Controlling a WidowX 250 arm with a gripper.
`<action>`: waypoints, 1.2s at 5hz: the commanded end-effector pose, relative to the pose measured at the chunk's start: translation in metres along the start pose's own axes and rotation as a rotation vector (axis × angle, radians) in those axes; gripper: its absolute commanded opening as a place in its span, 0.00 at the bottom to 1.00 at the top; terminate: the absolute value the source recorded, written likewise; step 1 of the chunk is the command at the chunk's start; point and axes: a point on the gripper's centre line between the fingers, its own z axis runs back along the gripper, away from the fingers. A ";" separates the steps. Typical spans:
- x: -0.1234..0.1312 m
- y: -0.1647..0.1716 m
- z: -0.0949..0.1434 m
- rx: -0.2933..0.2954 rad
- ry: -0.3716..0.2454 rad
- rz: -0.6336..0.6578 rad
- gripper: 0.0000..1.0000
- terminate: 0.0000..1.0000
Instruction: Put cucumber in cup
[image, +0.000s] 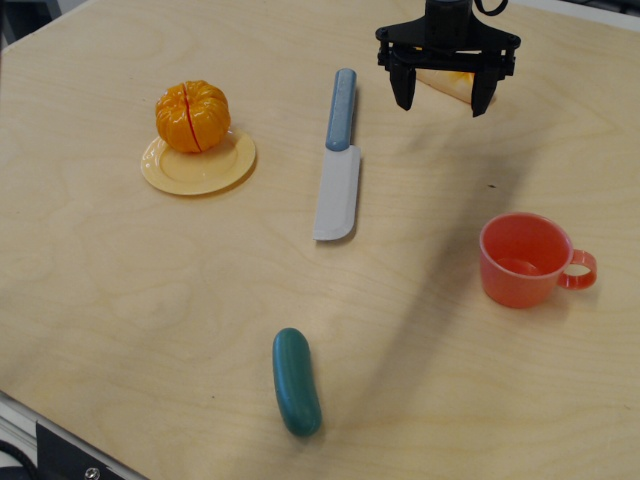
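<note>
The cucumber (296, 382) is a dark teal-green sausage shape lying on the wooden table near the front edge, left of centre. The coral orange-red cup (524, 259) stands upright at the right, its ring handle pointing right, and looks empty. My black gripper (441, 99) hangs above the table at the top right, far from both. Its two fingers are spread apart and hold nothing.
A grey toy knife with a blue handle (339, 157) lies in the middle, blade toward the front. A toy orange sits on a pale yellow plate (227, 166) at the left. A pale orange object (447, 83) lies behind the gripper.
</note>
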 end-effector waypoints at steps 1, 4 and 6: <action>0.000 0.000 0.000 0.000 0.000 0.000 1.00 0.00; -0.080 0.028 0.047 0.069 -0.011 0.084 1.00 0.00; -0.151 0.038 0.063 0.069 0.013 0.007 1.00 0.00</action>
